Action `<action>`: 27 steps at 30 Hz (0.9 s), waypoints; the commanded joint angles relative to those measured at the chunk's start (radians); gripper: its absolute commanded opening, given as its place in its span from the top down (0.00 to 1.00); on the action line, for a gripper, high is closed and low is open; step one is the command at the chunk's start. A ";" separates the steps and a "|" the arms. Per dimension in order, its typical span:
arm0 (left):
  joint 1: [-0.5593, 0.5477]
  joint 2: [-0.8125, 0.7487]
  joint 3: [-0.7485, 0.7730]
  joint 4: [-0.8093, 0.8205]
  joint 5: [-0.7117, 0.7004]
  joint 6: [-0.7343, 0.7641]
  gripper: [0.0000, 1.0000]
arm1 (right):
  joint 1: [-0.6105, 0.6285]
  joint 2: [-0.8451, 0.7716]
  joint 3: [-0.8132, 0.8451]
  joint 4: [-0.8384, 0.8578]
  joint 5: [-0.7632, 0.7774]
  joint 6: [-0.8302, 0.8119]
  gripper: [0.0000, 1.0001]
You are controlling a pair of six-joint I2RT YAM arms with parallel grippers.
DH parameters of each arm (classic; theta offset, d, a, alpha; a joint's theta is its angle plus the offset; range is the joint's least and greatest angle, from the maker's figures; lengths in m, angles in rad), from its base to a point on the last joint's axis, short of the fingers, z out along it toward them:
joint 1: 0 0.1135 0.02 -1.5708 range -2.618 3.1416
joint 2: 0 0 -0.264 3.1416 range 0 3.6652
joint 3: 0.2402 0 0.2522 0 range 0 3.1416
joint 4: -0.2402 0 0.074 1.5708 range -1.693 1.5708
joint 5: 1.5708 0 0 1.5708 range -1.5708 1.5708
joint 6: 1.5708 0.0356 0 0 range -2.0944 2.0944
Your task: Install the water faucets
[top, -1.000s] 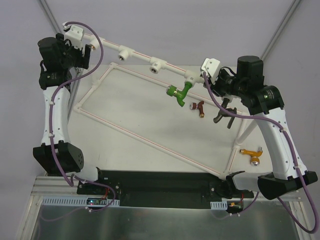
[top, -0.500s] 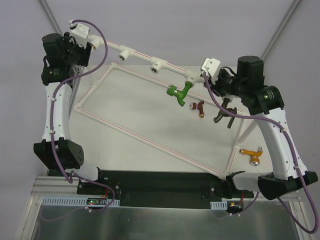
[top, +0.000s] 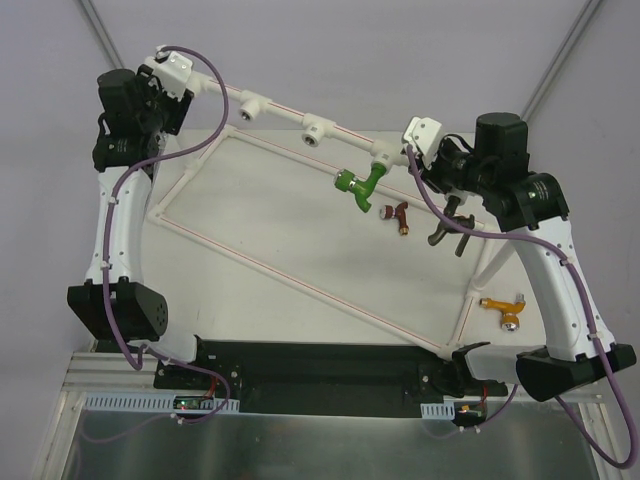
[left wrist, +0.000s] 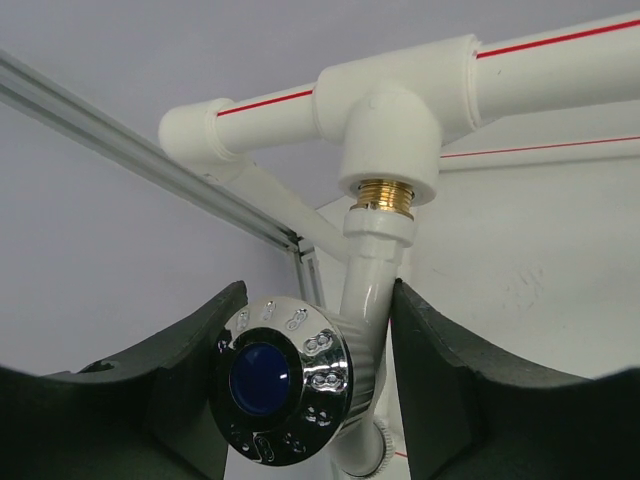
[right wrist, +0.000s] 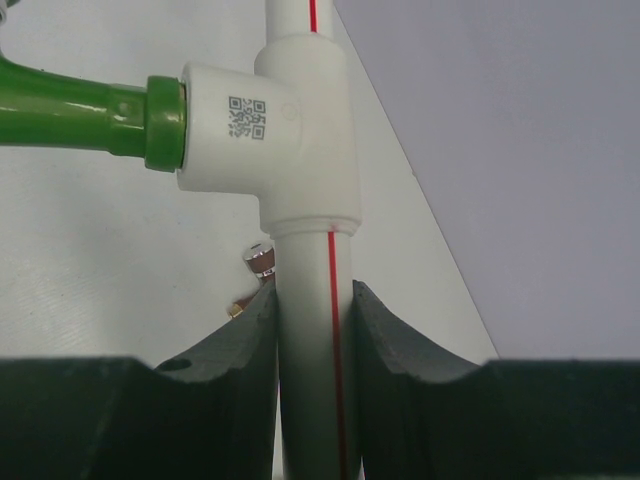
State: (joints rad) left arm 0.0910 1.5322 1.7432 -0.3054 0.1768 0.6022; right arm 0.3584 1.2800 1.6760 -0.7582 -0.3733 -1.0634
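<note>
In the left wrist view my left gripper (left wrist: 318,300) is shut on a white faucet (left wrist: 372,265) with a chrome, blue-centred cap (left wrist: 285,385). Its brass thread (left wrist: 386,197) sits in the socket of a white tee fitting (left wrist: 390,130). In the top view this gripper (top: 180,95) is at the pipe's far-left end. My right gripper (right wrist: 315,295) is shut on the white pipe (right wrist: 310,350) just below the tee (right wrist: 300,130) that carries the green faucet (right wrist: 80,120). The green and dark grey faucets hang from the pipe. Dark red (top: 399,215) and orange (top: 505,307) faucets lie loose on the table.
The white pipe frame (top: 300,280) spans the table, and its raised rail has two bare tee fittings (top: 247,104) (top: 315,131). Metal enclosure bars (top: 100,30) rise at the back corners. The dark red faucet (right wrist: 258,260) shows beside my right fingers.
My left gripper has shifted right along the pipe's left end, turning at the wrist. The right arm and the loose faucets have not moved.
</note>
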 commanded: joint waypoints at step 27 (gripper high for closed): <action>-0.218 -0.145 -0.430 0.591 -0.366 0.645 0.98 | 0.016 -0.048 -0.019 0.026 -0.073 0.034 0.98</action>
State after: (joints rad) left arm -0.0669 1.4109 1.2915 0.3016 -0.2478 1.1778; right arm 0.3542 1.2602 1.6581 -0.7555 -0.3714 -1.0733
